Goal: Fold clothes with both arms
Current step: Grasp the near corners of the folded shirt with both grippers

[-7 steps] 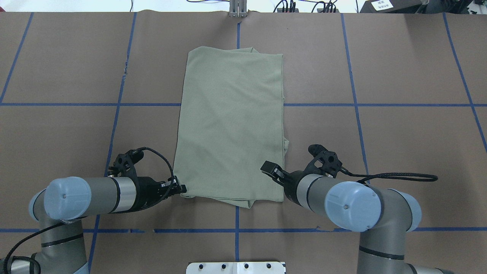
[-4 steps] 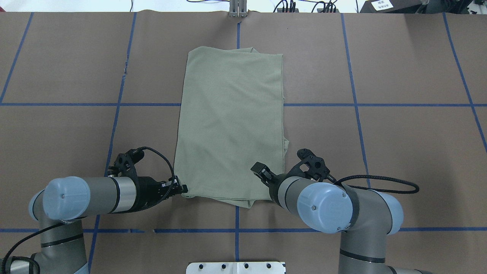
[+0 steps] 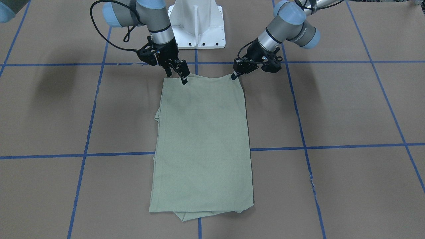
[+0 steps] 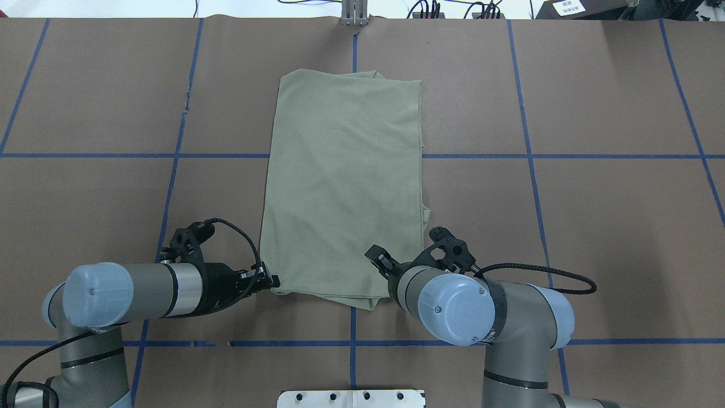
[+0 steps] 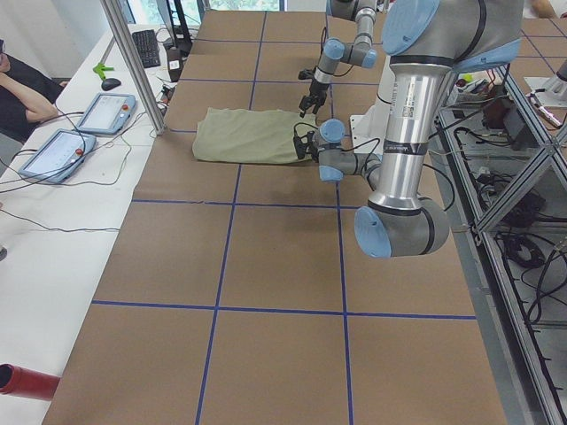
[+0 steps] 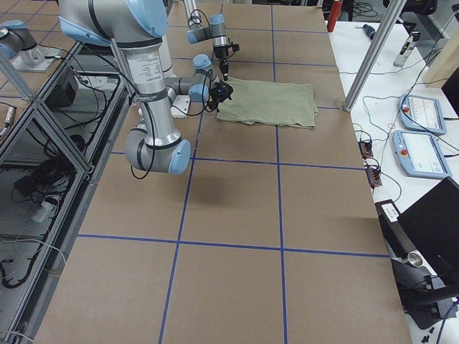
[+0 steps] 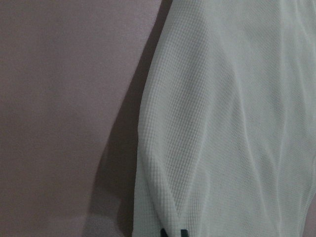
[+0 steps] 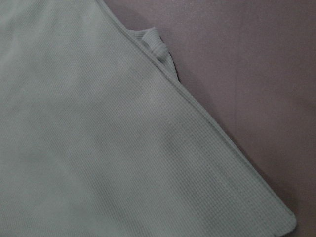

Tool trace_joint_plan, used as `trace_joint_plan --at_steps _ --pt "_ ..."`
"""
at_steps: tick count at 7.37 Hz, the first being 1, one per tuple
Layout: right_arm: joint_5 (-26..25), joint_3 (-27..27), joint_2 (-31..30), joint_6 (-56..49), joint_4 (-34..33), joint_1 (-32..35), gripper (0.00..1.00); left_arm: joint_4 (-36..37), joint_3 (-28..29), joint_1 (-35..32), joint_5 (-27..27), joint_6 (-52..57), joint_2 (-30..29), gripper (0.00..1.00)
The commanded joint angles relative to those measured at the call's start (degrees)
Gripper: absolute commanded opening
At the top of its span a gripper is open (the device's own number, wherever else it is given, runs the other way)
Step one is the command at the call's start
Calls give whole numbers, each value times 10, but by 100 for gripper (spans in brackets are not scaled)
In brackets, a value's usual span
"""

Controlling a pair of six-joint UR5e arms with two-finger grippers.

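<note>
Swung the right gripper [image 4: 375,256] in over the shirt [image 4: 345,181] at its 5 o'clock corner, jaws apart, nothing pinched yet. Kept the left gripper [image 4: 273,280] clamped on the 7 o'clock corner. Left the cloth flat, running toward 12; looked set for a two-handed fold.

Pale sage-green shirt [image 4: 345,181] w/ fine waffle-knit texture, tabletop [image 4: 612,226] under it plain brown w/ blue tape grid [image 4: 566,156].

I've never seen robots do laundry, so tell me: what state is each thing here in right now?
shirt: folded into a long rectangle, lying flat.
left gripper: shut on the shirt's near corner.
right gripper: open, over the shirt's near edge, holding nothing.
</note>
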Motion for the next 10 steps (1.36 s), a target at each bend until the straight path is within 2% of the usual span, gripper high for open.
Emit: trace_joint_plan --at_steps 1,6,7,9,10 --pt "0 -23 10 0 0 -1 98 0 -2 0 0 0 0 0" --pt "0 -40 18 0 1 -1 96 -1 -2 0 -2 0 3 0" --pt "-1 -41 24 1 0 -1 91 -1 -2 0 -2 0 4 0" --pt "-1 -42 26 12 1 -1 53 -1 -2 0 -2 1 4 0" --pt "-1 -41 27 12 1 -1 48 -1 -2 0 -2 1 4 0"
